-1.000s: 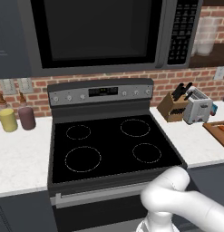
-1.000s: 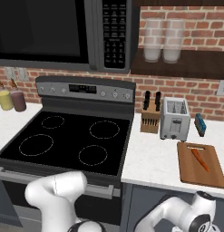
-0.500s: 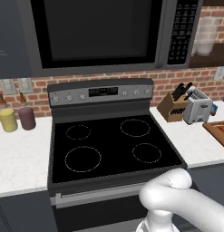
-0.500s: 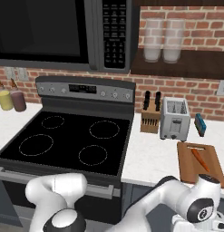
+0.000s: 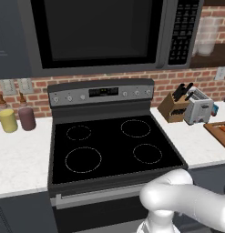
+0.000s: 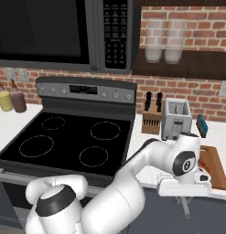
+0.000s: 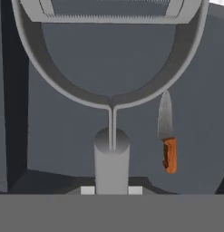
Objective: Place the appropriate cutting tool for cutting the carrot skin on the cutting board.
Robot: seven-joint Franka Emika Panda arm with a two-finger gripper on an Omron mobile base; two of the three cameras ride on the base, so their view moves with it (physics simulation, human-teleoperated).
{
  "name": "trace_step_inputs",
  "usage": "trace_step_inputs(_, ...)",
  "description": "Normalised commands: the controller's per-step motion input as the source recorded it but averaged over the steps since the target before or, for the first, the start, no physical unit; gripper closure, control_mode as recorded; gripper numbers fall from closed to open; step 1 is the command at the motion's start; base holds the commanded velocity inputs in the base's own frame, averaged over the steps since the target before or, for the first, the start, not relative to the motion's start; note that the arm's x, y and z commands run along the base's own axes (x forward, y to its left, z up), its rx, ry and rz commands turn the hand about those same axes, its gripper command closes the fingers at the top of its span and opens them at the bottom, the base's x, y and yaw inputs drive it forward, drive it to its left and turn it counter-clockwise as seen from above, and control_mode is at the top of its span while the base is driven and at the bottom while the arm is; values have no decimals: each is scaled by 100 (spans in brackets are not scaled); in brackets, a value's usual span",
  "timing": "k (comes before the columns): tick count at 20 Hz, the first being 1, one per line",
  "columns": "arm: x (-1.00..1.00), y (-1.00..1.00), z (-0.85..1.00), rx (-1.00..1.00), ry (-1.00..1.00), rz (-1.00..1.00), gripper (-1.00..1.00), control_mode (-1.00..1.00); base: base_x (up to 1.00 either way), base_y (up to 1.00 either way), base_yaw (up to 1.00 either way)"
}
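Peeler: directly ahead of the hand. Knife: just right of the peeler's handle, apart from it.

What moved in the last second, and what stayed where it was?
The white arm swung up from low in front of the robot. In the right base view its wrist end now hangs at the counter's front edge, just left of the cutting board. I can't tell if anything was grabbed. The stove, knife block and toaster stayed put.
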Motion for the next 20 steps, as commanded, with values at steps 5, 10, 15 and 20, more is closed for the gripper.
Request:
trace_step_inputs(5, 45, 0, 36, 4, 0, 2, 100, -100, 0, 0, 0)
trace_step_inputs(10, 70, 9, 8, 10, 0, 0, 100, -100, 0, 0, 0)
trace_step_inputs(15, 97, 3, 0, 15, 0, 0, 100, -100, 0, 0, 0)
trace_step_inputs(20, 76, -3, -8, 15, -2, 0, 100, -100, 0, 0, 0)
